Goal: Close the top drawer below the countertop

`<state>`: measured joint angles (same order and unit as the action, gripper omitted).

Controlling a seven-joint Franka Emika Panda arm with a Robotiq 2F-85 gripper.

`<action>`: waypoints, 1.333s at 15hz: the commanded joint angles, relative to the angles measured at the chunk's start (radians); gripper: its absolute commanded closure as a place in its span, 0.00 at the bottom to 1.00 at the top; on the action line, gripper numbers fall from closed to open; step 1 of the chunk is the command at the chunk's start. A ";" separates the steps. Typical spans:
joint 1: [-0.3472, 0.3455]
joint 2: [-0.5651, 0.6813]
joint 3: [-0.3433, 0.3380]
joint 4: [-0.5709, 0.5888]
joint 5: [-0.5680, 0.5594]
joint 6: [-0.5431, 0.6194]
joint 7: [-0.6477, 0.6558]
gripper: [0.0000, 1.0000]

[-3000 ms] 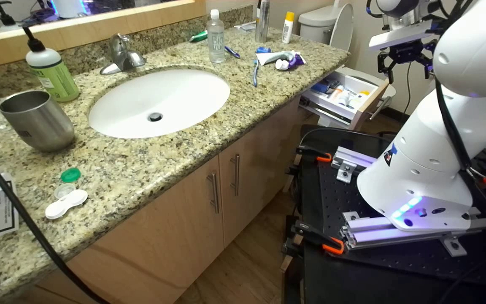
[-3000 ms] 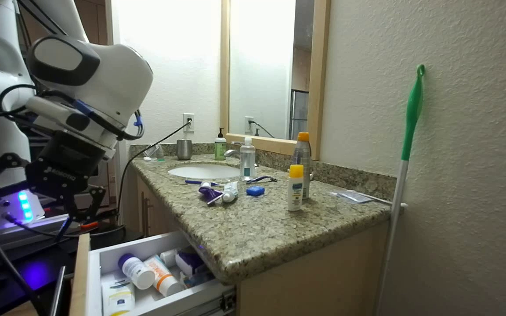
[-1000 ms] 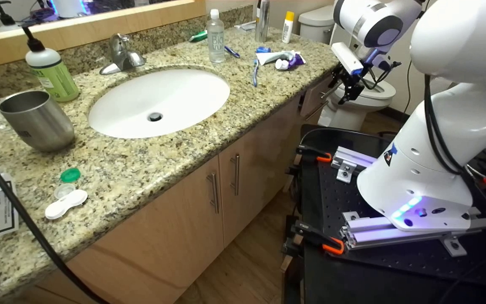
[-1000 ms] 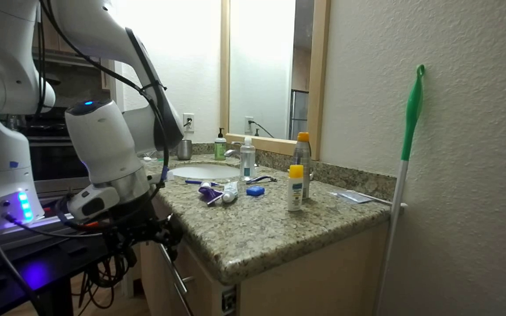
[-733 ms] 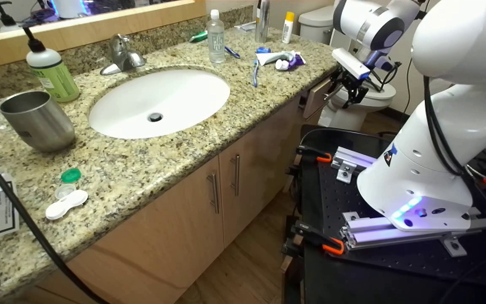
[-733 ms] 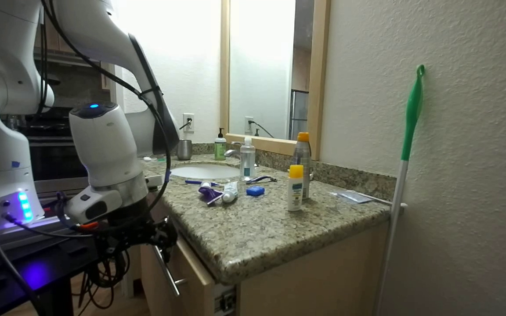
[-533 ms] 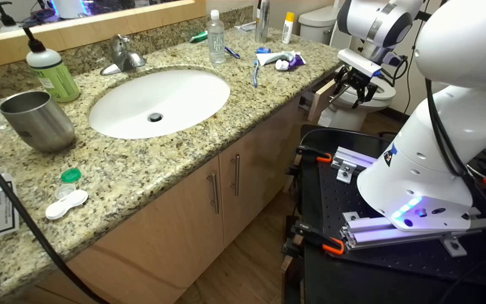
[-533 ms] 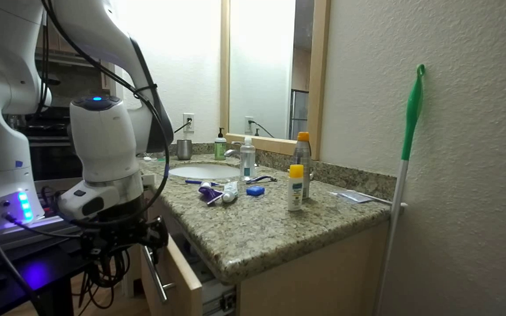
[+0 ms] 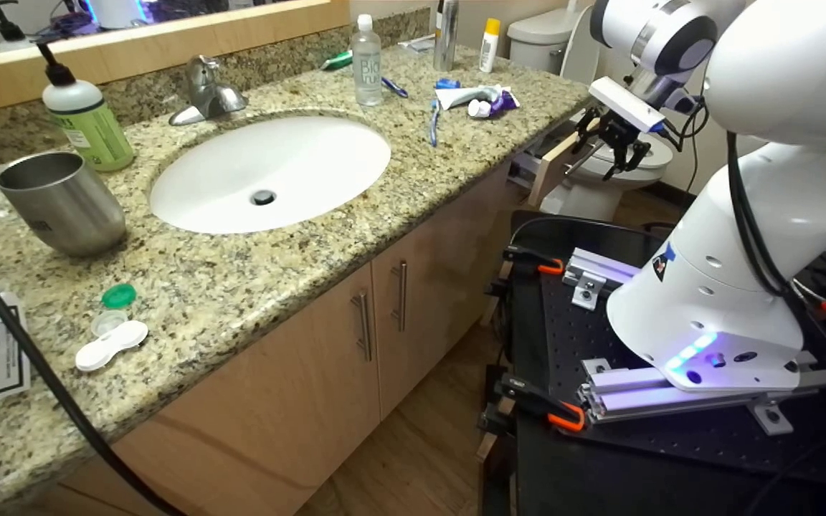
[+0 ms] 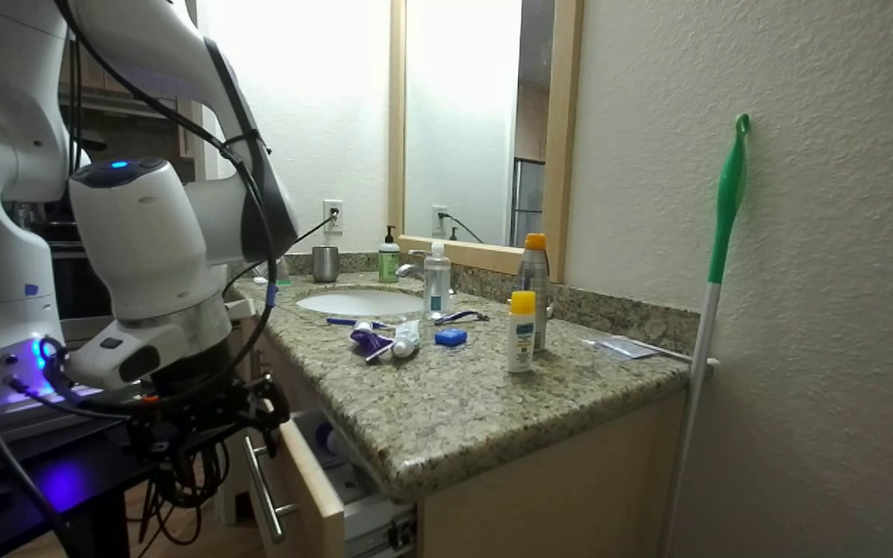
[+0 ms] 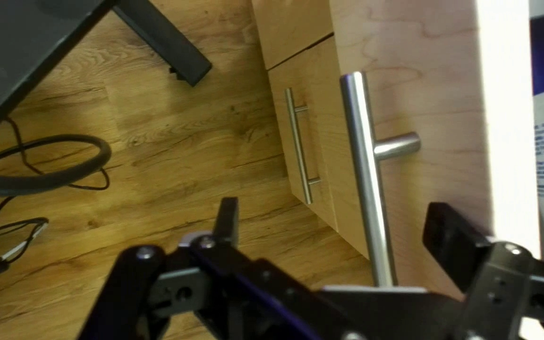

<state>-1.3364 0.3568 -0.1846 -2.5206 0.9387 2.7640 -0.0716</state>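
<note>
In an exterior view the arm (image 10: 140,240) slopes down from the upper left, bent at the wrist, its end directed floorward. In the wrist view the tool (image 11: 332,215) is spread, the bar handle (image 11: 370,182) showing within its gap, right of centre; whether they touch I cannot tell. The top drawer (image 10: 315,480), partly open, lies at lower left of centre in an exterior view, beneath the counter (image 10: 454,418).

Rough-textured pale wall (image 10: 826,325), tall mirror (image 10: 462,116) in a light wood frame (image 10: 568,116), bright glare on the far wall (image 10: 315,116) with an electrical outlet (image 10: 338,223), white toilet (image 9: 538,36) with lid (image 9: 586,43) raised, tan cabinet doors (image 9: 262,416) with metal bar handles (image 9: 401,297), wood-plank floor (image 11: 182,141)
</note>
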 commanded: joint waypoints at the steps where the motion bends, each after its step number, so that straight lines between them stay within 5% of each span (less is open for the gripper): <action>1: -0.081 0.008 0.100 0.023 0.264 0.015 -0.178 0.00; 4: -0.066 -0.011 0.065 -0.006 0.272 -0.004 -0.211 0.00; 8: 0.007 -0.043 -0.106 -0.075 -0.121 -0.041 -0.086 0.00; 12: 0.019 -0.103 -0.212 -0.061 -0.290 -0.095 -0.013 0.00; 15: 0.044 -0.072 -0.204 -0.057 -0.320 -0.031 0.066 0.00; 20: 0.056 -0.024 -0.104 -0.046 -0.132 0.015 0.076 0.00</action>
<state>-1.2822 0.3101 -0.3405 -2.5629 0.7153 2.7380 0.0020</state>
